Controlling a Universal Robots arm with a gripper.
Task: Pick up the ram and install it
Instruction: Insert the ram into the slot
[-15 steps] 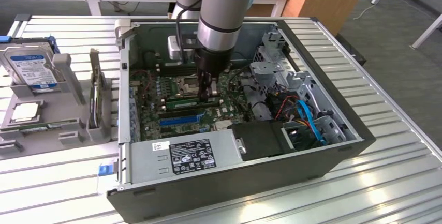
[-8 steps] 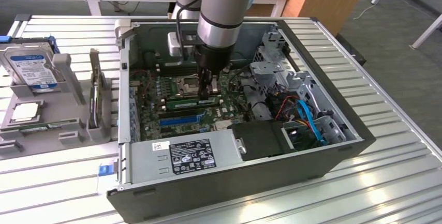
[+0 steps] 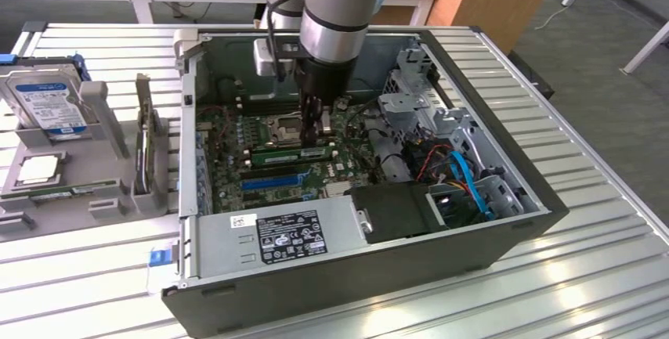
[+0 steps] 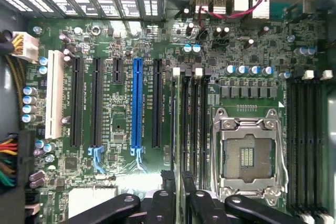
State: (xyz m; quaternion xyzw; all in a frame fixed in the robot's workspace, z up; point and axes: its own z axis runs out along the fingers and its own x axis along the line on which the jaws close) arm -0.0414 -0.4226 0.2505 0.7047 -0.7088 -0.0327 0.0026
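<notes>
Mid-insertion, I judge: my gripper (image 4: 178,202), jaws pinched narrow on the ram (image 3: 277,154), holds it at the memory slots (image 4: 195,129) just beside the CPU socket (image 4: 247,156); seating needs square alignment.

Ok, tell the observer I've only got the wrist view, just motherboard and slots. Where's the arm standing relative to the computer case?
Observer: The arm comes straight down into the open case. The hand is low over the board, right above the ram. The ram stands on edge along the memory slots, green side and pale label showing. I cannot tell whether it is fully seated.
Operator: And what's outside the case?
Observer: A grey tray sits on the exterior view's left. It holds a hard drive standing upright.
</notes>
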